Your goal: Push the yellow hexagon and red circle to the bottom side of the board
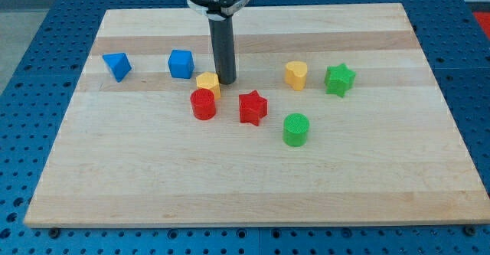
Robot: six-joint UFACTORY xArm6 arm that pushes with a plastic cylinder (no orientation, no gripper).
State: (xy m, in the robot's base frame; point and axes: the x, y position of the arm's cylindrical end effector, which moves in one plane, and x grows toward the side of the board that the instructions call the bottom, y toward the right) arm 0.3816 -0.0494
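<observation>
Yellow hexagon (207,83) sits just toward the view's top of the red circle (203,103), the two touching or very nearly so, and both lie in the upper half of the desk (230,186), well away from its bottom edge. That stacking looks deliberate for the job: with the hexagon behind the circle along the line toward the view's bottom, one push from above could, in my judgement, carry both down together. Taking the red circle as the landmark, the red star (253,107) lies just to its right, the green cylinder (295,129) farther right and a little lower, the yellow heart (295,75) and green star (339,80) well off to the upper right, and the two blue blocks, one (181,63) up and slightly left, the other (117,66) far to the upper left. My tip (225,81), the end effector here, is a plain dark rod with nothing to open or close and it holds nothing; it stands just up and right of the red circle, right against the hexagon's right side, touching it or a hair apart, which I cannot settle. From that spot a downward push risks sliding past the hexagon unless the tip first moves round to its top side.
</observation>
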